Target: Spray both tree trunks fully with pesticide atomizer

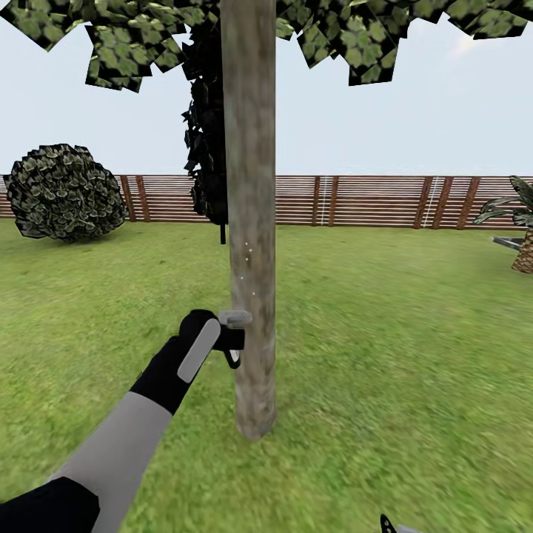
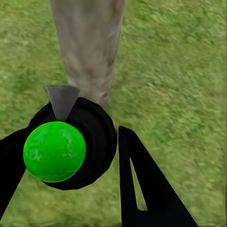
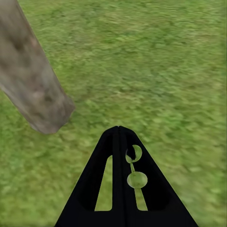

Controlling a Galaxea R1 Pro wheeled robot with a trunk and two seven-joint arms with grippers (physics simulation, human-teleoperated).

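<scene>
While the left gripper (image 1: 222,348) clamps the pesticide atomizer (image 1: 231,334) between its black fingers, the sprayer's short grey nozzle (image 1: 237,319) points at the tree trunk (image 1: 250,222) from a short distance, not touching the bark. What the atomizer holds inside cannot be seen; a few tiny white specks of pesticide (image 1: 249,255) dot the trunk just above the nozzle. In the left wrist view the atomizer (image 2: 75,142) appears as a round black body with a bright green ball (image 2: 54,151) on its near end and a grey wedge (image 2: 62,100) pointing toward the trunk (image 2: 90,47), with one finger (image 2: 144,184) of the gripper to one side of it.

The left arm (image 1: 126,437) reaches forward and upward from the lower left of the head view, grey forearm leading to a black wrist, held low near the trunk above the grass (image 1: 400,333).

The right gripper (image 3: 119,135) hangs over grass (image 3: 156,61), its two fingers pressed together with nothing between them, and the trunk's base (image 3: 40,101) stands near it. A brown slatted fence (image 1: 355,200) bounds the lawn, with a rounded bush (image 1: 65,191) at left, a dark thin-stemmed tree (image 1: 207,133) behind the trunk and a palm (image 1: 518,222) at the right edge.
</scene>
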